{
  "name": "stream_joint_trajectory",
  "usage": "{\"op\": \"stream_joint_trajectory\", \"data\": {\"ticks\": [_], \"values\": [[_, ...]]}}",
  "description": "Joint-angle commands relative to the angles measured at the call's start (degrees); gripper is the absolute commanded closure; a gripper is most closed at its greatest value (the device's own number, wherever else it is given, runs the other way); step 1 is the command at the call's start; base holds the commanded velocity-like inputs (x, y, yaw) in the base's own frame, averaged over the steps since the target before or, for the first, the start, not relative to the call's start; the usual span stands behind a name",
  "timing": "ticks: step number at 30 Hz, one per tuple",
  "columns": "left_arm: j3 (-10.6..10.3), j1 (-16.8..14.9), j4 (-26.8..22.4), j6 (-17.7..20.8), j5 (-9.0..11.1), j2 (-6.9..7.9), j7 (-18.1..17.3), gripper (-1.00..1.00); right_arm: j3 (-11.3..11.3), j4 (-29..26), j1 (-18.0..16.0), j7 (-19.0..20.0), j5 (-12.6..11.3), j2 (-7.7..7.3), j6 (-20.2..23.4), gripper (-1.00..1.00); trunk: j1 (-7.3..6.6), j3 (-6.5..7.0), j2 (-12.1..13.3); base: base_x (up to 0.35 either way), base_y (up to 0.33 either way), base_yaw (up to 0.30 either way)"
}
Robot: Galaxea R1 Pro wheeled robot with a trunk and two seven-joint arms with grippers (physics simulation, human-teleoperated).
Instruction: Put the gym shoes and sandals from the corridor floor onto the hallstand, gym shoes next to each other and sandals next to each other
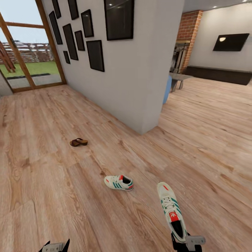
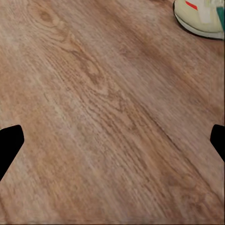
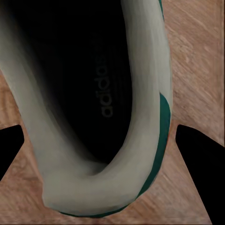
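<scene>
Both pincers, left pincer (image 1: pixel 56 246) and right pincer (image 1: pixel 186 244), have black fingers with pale grey plates

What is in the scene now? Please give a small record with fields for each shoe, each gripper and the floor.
held gym shoe: heel end in the right gripper, toe pointing away
second gym shoe: lying on the floor
sandal: on the floor, farther off, near the wall
right gripper: shut on the held gym shoe
left gripper: open, over bare floor
floor: wood planks
</scene>
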Motion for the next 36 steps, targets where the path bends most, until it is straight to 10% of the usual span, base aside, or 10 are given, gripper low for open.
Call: {"op": "stream_joint_trajectory", "data": {"ticks": [1, 36], "values": [[0.34, -0.02, 0.03, -0.06, 0.23, -0.02, -0.57, -1.0, -0.33, 0.05, -0.06, 0.22, 0.46, 0.05, -0.23, 1.0, -0.05, -0.04, -0.02, -0.336, 0.0, -0.3], [0.41, -0.02, 0.04, -0.06, 0.26, -0.02, -0.57, -1.0, -0.33, 0.14, -0.06, 0.22, 0.55, 0.14, -0.23, 1.0, -0.05, -0.04, -0.02, -0.035, 0.0, -0.3]]}}
